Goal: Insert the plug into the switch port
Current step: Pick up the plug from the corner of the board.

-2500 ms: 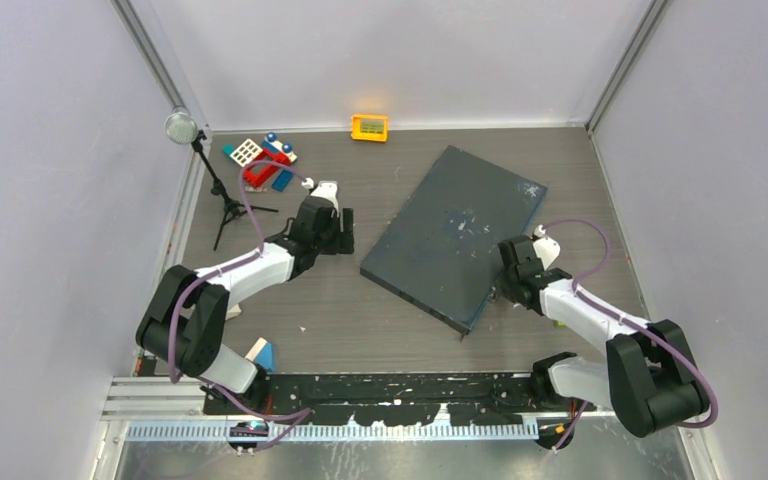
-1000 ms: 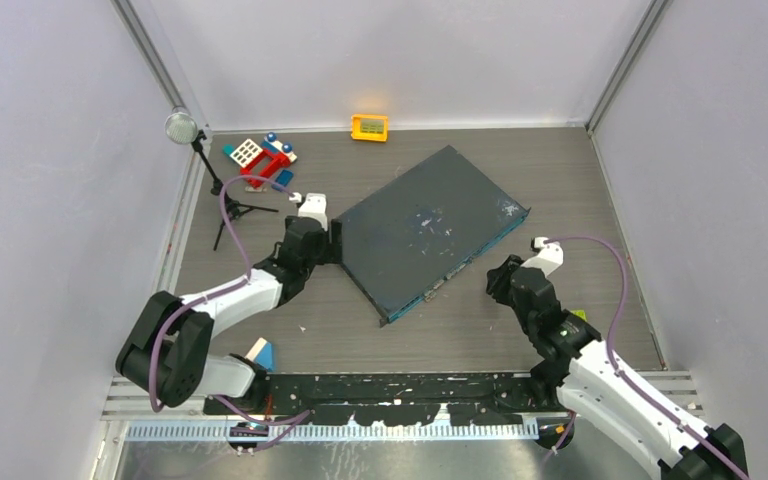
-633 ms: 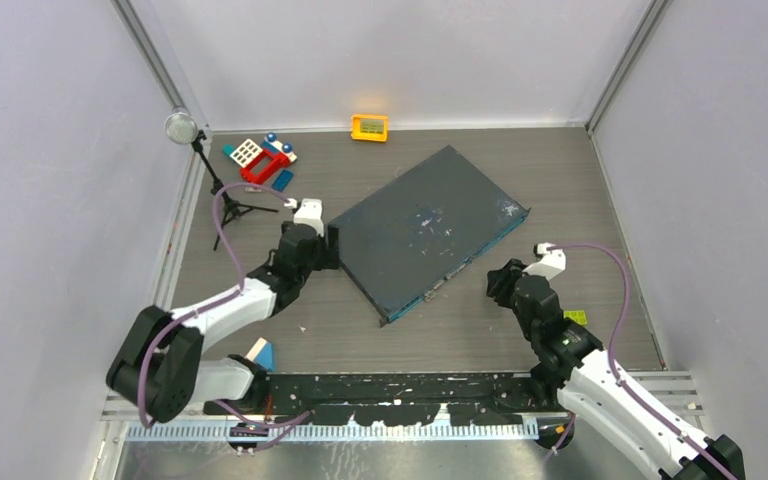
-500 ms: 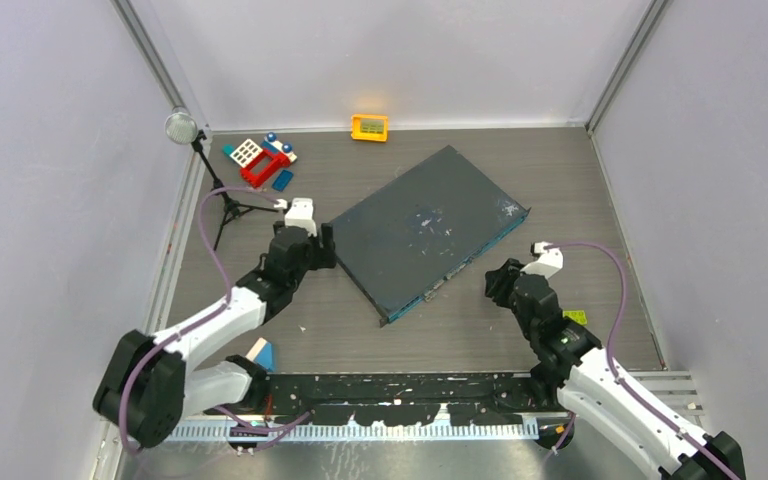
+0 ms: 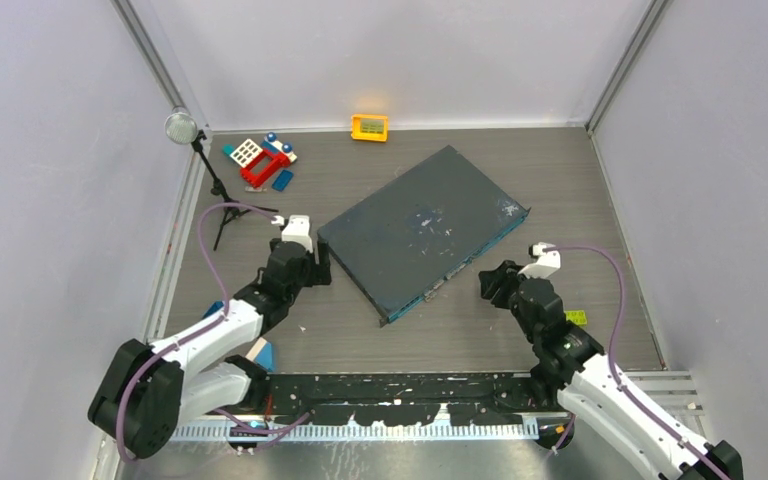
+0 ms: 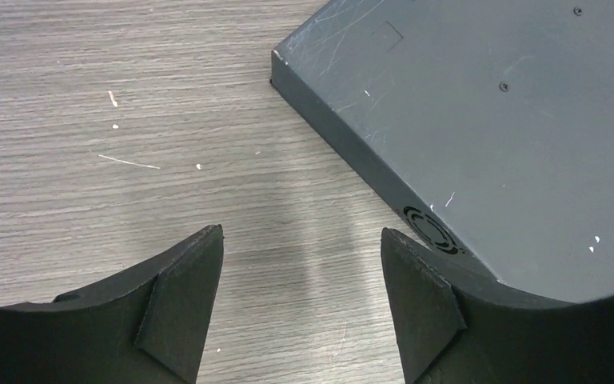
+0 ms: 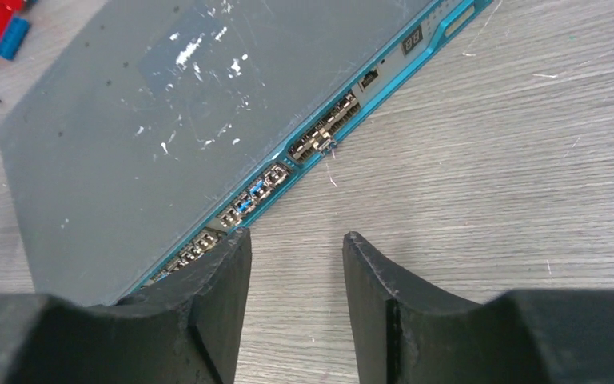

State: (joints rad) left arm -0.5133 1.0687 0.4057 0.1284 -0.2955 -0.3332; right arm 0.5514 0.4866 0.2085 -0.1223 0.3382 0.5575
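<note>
The switch (image 5: 420,225) is a large flat dark-grey box with white scuffs, lying at an angle in mid-table. Its thin teal front face (image 5: 460,265) looks toward the near right. In the right wrist view the row of switch ports (image 7: 324,138) runs along this teal face (image 7: 448,24). My right gripper (image 5: 485,284) (image 7: 297,234) is open and empty, low over the table just in front of the ports. Also open and empty, my left gripper (image 5: 318,264) (image 7: 301,232) hovers beside the switch's left corner (image 6: 276,60), apart from it. No plug is in view.
An orange-yellow box (image 5: 369,127) sits by the back wall. Toy bricks (image 5: 260,160) and a small tripod (image 5: 225,205) stand at the back left. A blue-and-wood block (image 5: 260,352) lies near the left arm's base. Beside the right arm lies a small yellow-green piece (image 5: 574,317).
The switch was swung round earlier and now lies still. My left gripper has drawn back from its left corner toward the near left. My right gripper's jaws have opened wider.
</note>
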